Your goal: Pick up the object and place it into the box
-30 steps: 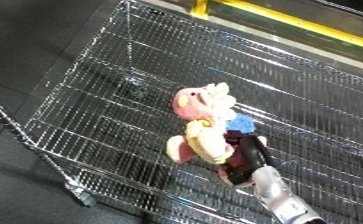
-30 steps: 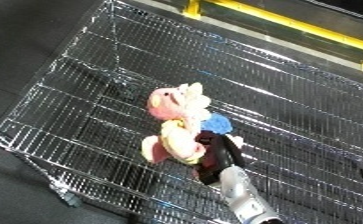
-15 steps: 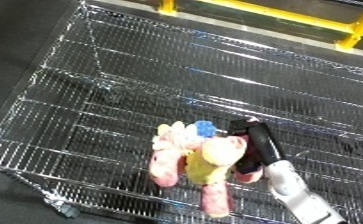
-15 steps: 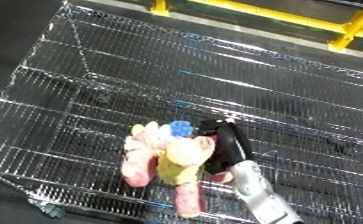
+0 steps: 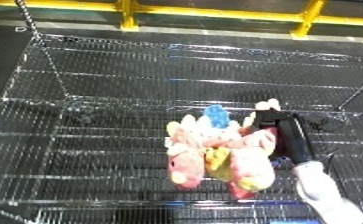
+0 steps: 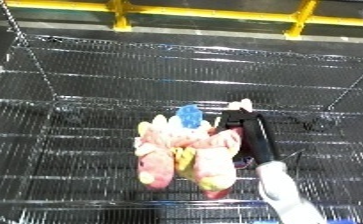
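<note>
1. Plush toy (image 5: 217,157), pink and yellow with a blue patch at its far end, is held up over the wire floor of the wire bin (image 5: 89,100), near the middle
2. Right hand (image 5: 282,134) reaches in from the near right, its white forearm (image 5: 324,195) slanting up toward the far left
3. Its black fingers grip the toy's right side
4. Yellow rail (image 5: 222,11) runs along the far edge

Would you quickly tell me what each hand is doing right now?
Left hand: not in view.
Right hand: holding the plush toy over the wire bin.
</note>
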Motion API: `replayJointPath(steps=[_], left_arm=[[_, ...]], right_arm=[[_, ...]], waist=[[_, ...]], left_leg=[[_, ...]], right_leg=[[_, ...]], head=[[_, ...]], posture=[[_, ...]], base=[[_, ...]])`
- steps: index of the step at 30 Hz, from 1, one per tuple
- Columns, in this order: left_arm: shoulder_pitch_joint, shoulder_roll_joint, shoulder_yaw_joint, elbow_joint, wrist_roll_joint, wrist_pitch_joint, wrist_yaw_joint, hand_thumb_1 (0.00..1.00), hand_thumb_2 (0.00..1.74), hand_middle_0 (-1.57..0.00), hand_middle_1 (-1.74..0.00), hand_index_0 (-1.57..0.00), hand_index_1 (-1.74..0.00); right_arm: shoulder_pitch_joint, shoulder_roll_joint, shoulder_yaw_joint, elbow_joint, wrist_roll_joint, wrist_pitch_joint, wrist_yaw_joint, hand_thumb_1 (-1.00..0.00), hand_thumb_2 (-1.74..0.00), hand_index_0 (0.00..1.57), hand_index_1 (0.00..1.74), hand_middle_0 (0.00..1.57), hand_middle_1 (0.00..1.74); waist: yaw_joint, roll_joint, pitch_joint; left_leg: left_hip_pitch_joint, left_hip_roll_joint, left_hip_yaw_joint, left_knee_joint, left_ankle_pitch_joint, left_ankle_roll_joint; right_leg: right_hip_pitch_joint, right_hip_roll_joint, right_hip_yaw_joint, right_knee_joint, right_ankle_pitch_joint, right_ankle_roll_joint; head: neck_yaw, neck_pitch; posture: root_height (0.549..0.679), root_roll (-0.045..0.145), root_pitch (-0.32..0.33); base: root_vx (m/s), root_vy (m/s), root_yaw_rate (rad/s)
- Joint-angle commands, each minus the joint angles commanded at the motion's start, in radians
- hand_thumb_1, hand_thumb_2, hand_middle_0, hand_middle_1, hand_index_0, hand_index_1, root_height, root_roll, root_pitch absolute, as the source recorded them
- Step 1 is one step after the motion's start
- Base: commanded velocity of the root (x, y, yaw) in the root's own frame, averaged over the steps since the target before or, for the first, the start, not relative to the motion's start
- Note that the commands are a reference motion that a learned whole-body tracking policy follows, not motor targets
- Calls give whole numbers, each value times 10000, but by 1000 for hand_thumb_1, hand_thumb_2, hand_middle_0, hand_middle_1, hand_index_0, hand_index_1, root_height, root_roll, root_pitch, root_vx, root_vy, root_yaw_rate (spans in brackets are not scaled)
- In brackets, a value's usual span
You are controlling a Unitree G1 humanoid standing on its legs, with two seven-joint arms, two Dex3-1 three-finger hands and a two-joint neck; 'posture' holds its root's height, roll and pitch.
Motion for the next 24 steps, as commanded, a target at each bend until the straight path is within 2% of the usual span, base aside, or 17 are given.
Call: replayJointPath(steps=[6, 11, 15, 17, 21, 24], left_arm=[[184, -198, 216, -287, 10, 39, 1, 1000, 1740, -1570, -1740, -1570, -1740], [291, -332, 369, -288, -50, 45, 29, 1000, 1740, -1570, -1740, -1570, -1740], [273, -409, 384, -208, -88, -14, 91, 1000, 1740, -1570, -1740, -1570, -1740], [253, -443, 328, -146, -115, -42, 115, 1000, 1740, -1570, -1740, -1570, -1740], [258, -511, 233, 32, -219, -81, 206, 1000, 1740, -1570, -1740, -1570, -1740], [302, -547, 167, 135, -357, -130, 213, 1000, 1740, -1570, -1740, -1570, -1740]], right_arm=[[1492, -227, -1496, -612, -252, 8, -267, -1000, -1740, 1570, 1740, 1570, 1740], [2775, -175, -2960, -450, 8, -78, -691, -1000, -1740, 1570, 1740, 1570, 1740], [3346, 220, -3826, -148, 629, -358, -1129, -1000, -1740, 1570, 1740, 1570, 1740], [3528, 422, -4169, 53, 1005, -535, -1333, -1000, -1740, 1570, 1740, 1570, 1740], [3789, 869, -4827, 457, 1874, -958, -1725, -1000, -1740, 1570, 1740, 1570, 1740], [3951, 1262, -5282, 787, 2989, -1478, -1776, -1000, -1740, 1570, 1740, 1570, 1740]], waist=[[-510, 9, 0], [-908, 77, 0], [-1247, 140, 0], [-1408, 155, 0], [-1675, 169, 0], [-1845, 177, 0]], left_leg=[[308, 64, 123, 18, -46, 12], [537, 113, 211, 35, -72, 6], [774, 161, 320, 84, -135, -16], [880, 200, 390, 113, -157, -36], [1007, 282, 517, 145, -166, -67], [1054, 314, 604, 170, -159, -94]], right_leg=[[179, 79, 149, -72, 38, -1], [311, 79, 222, -7, 31, 35], [503, 134, 288, -131, 94, 51], [600, 167, 318, -218, 147, 60], [700, 224, 368, -353, 257, 71], [697, 258, 414, -415, 353, 68]], head=[[639, -194], [1620, -629], [2792, -1694], [3283, -2055], [4060, -2068], [4160, -2135]], posture=[[621, 49, -238], [620, 51, -256], [622, 53, -270], [622, 53, -278], [623, 55, -289], [623, 58, -294]], base=[[-8, -4, -110], [-15, -10, -37], [-3, -2, -133], [2, 3, -144], [-2, -4, -121], [-19, 0, -121]])
